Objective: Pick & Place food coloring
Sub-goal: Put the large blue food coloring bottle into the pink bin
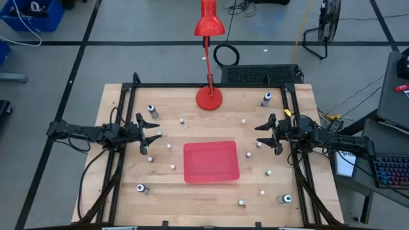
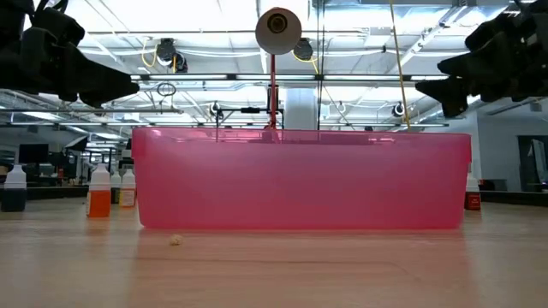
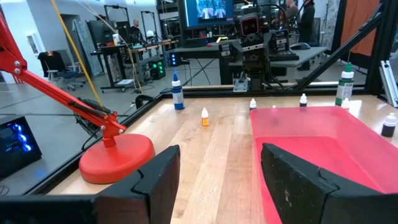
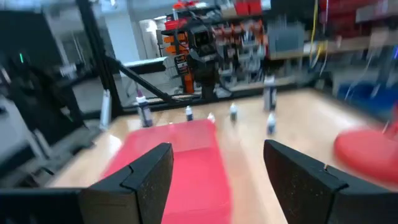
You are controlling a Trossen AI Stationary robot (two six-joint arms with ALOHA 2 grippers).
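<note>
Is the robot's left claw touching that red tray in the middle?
Apart. The high view shows bare wood between the open left gripper and the red tray; the gripper is empty.

Tabletop (image 1: 128, 166): pale wood planks, smooth, satin sheen. Red tray (image 2: 300, 180): translucent glossy plastic. Lamp base (image 3: 118, 158): smooth red, semi-gloss. Both tools' fingers (image 3: 155, 180): matt black plastic.

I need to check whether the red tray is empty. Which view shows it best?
The high view: the whole tray from above, nothing in it. The low view shows one wall only; wrist views show parts.
</note>
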